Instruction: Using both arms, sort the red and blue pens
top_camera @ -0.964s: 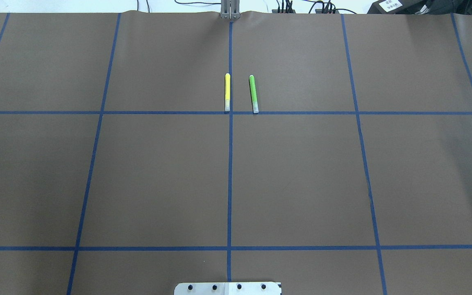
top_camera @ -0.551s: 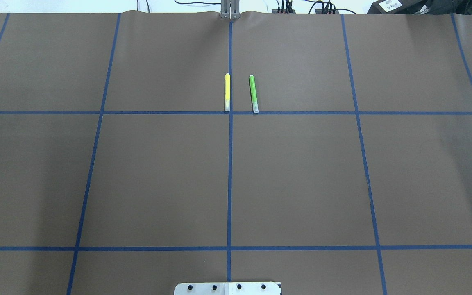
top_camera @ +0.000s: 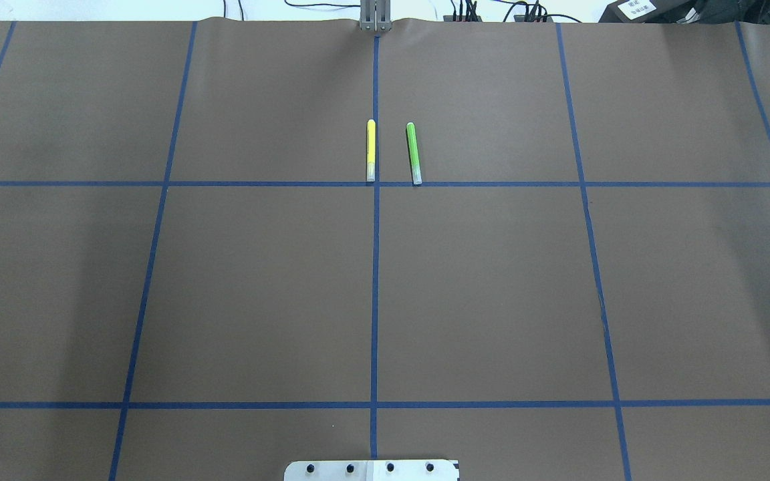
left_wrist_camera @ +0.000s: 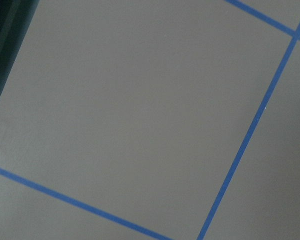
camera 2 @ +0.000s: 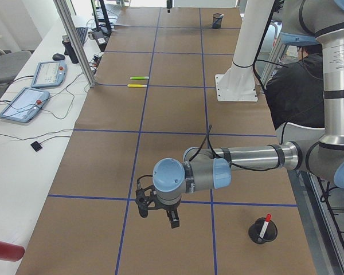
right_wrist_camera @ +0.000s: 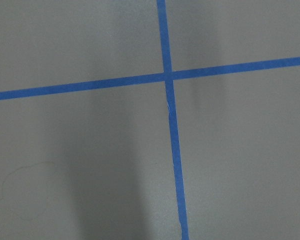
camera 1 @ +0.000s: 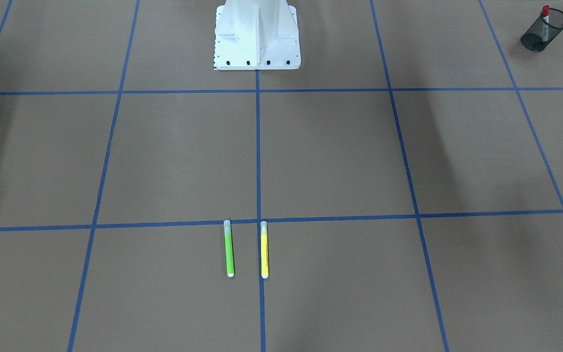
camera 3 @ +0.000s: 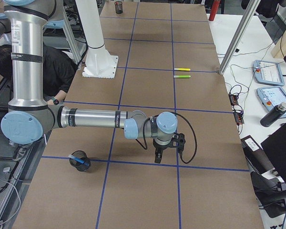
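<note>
The red pen [camera 2: 265, 224] stands tilted in a black mesh cup [camera 2: 257, 234] at the table's near end on my left; its red cap also shows in the front-facing view [camera 1: 546, 11]. The blue pen [camera 3: 83, 162] lies in a second black mesh cup [camera 3: 75, 158] at my right end. My left gripper [camera 2: 157, 215] hangs well above the brown cover, left of the red pen's cup. My right gripper [camera 3: 168, 151] hangs low, right of the blue pen's cup. Neither holds anything that I can see; both are open. Both wrist views show cover and blue tape.
A yellow marker [top_camera: 371, 150] and a green marker [top_camera: 414, 152] lie side by side at the far middle. The white robot base [camera 1: 257, 39] stands at the near middle. A person [camera 2: 298, 86] sits behind the base. Tablets [camera 2: 24, 104] and cables lie past the far edge.
</note>
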You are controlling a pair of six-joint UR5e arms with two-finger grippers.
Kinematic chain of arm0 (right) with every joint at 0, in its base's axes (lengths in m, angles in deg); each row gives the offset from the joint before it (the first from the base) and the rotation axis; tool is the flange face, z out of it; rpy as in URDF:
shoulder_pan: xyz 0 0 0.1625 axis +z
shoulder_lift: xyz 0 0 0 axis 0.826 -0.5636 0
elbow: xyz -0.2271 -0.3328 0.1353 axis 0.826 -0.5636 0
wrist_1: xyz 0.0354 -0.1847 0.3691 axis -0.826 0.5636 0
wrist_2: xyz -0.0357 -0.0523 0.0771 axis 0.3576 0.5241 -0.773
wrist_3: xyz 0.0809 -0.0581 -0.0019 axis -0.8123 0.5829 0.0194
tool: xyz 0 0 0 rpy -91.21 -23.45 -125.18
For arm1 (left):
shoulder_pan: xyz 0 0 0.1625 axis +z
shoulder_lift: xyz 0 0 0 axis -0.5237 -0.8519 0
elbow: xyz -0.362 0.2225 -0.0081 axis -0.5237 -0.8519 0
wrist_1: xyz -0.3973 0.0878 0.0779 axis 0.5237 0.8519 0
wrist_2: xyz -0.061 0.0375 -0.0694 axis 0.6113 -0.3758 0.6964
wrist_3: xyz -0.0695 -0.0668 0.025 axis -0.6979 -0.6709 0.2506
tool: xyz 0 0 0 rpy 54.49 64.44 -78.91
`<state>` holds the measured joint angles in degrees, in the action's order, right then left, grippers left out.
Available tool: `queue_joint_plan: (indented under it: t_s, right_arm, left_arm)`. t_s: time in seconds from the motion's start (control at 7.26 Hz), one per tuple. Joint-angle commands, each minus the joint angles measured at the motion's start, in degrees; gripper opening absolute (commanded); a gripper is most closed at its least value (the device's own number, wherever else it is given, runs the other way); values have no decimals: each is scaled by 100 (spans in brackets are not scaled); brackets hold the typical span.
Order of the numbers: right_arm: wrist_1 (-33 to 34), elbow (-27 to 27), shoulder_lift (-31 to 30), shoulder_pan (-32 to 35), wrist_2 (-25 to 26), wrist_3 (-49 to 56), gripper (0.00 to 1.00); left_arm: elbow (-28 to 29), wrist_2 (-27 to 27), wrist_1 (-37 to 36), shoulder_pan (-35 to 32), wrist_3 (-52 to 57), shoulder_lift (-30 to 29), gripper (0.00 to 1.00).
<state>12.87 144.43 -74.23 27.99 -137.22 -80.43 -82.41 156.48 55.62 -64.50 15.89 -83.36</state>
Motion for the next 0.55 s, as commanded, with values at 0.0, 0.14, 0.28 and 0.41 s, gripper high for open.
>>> queue_joint_plan:
  t_s: [0.0,0.14,0.28,0.41]
  right_arm:
    - [-29,85,16,7,21,-235,99]
    - [-11,154,33,86,-23,-234,100]
    - [24,216,-1,191,-32,-234,100]
    - [24,269,-45,279,-67,-225,100]
  left_arm:
    - [459,-24,786,527,-249,-639,100]
    - [565,-33,1319,599,-232,-720,100]
    - [984,-60,1821,843,-241,-729,100]
    - [1040,-69,2017,854,-275,-729,100]
